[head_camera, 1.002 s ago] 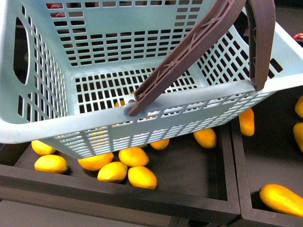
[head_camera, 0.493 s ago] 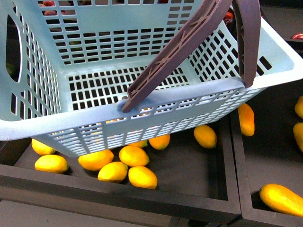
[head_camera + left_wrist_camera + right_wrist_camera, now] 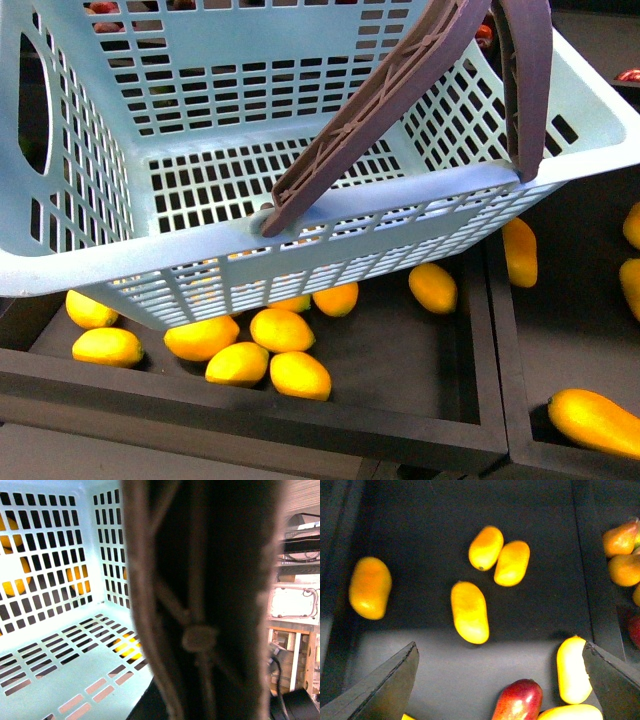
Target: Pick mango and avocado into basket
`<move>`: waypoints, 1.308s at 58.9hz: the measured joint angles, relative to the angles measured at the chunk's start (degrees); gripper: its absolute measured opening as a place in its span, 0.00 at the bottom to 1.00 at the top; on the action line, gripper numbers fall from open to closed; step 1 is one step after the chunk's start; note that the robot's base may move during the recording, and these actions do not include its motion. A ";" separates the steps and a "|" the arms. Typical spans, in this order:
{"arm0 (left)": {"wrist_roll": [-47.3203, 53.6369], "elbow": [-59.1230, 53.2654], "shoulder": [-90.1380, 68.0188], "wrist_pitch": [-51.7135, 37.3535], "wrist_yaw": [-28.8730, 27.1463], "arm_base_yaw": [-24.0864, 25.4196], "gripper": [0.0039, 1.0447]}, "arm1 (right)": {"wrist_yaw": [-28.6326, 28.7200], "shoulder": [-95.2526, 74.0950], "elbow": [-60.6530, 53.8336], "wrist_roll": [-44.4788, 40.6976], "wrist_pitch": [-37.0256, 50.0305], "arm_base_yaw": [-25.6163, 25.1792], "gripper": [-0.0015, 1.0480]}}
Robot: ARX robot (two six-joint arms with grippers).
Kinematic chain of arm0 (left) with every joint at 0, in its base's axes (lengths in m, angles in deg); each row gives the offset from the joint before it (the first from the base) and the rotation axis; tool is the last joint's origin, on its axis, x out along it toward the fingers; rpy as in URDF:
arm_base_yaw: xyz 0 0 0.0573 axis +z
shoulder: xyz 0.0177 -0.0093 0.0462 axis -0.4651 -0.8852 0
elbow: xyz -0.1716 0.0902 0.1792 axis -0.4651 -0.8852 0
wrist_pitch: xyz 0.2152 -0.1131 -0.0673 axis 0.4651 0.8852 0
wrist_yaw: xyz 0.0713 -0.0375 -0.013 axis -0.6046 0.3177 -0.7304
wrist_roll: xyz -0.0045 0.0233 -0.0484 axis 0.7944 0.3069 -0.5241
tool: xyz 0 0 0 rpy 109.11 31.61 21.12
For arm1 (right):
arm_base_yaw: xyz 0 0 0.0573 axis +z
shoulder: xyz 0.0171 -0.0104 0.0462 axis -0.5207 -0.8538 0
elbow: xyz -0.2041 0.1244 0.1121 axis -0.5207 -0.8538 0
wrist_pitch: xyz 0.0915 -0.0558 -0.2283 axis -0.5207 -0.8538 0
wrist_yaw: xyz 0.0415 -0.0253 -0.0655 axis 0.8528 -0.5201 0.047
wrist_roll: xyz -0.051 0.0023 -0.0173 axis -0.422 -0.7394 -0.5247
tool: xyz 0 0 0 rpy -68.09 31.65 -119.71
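The turquoise basket fills the upper front view, held tilted above a black tray of mangoes. Its two brown handles rise to the top edge. My left gripper is shut on the basket; in the left wrist view the blurred brown handle and the empty basket inside show. My right gripper is open above another tray, with a yellow mango lying ahead of its fingers. No avocado is in view.
Black wooden trays with raised walls hold several mangoes. A further tray at the right holds more. In the right wrist view a red-skinned fruit and pale yellow fruits lie near the gripper.
The basket has shifted slightly up and back in the front view over the last second, then stayed almost still. The mangoes have not moved.
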 joint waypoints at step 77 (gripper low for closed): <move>0.04 0.00 0.00 0.00 -0.02 0.00 0.05 | -2.25 -49.20 49.40 -1.33 -20.94 5.57 0.93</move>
